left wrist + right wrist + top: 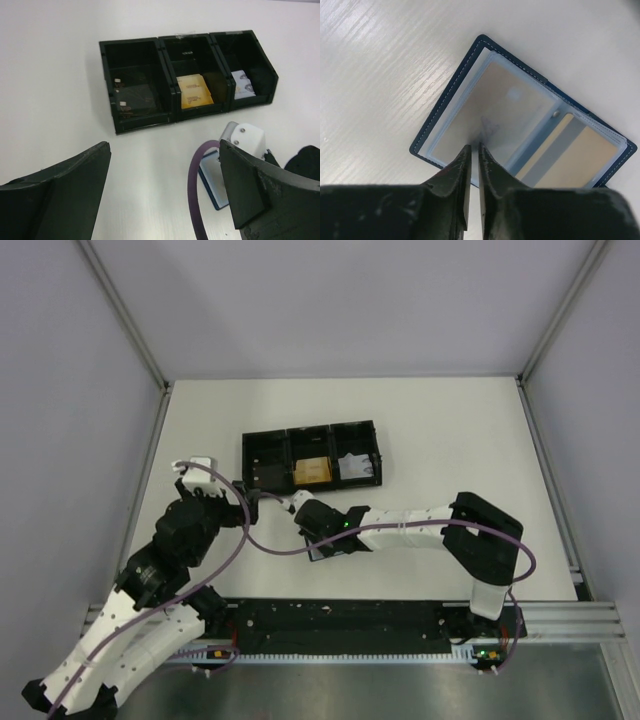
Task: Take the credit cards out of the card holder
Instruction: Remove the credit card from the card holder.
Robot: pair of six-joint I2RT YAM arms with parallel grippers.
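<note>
The card holder (440, 117) lies open on the table, dark blue outside with clear pale sleeves; it also shows in the left wrist view (212, 185). One sleeve holds a greyish credit card (485, 107), and beside it lies a tan one (582, 160). My right gripper (473, 146) comes down on the greyish card's sleeve with its jaws almost together, and the plastic puckers at the tips. From above, the right gripper (318, 528) covers most of the holder (318, 553). To the left, my left gripper (165, 145) hangs wide open over bare table.
A black three-compartment tray (265, 437) stands behind the holder. Its middle bin holds an orange-tan card (312, 471) and its right bin a white one (352, 466). A purple cable (192, 195) loops between the two grippers. Grey walls enclose the table.
</note>
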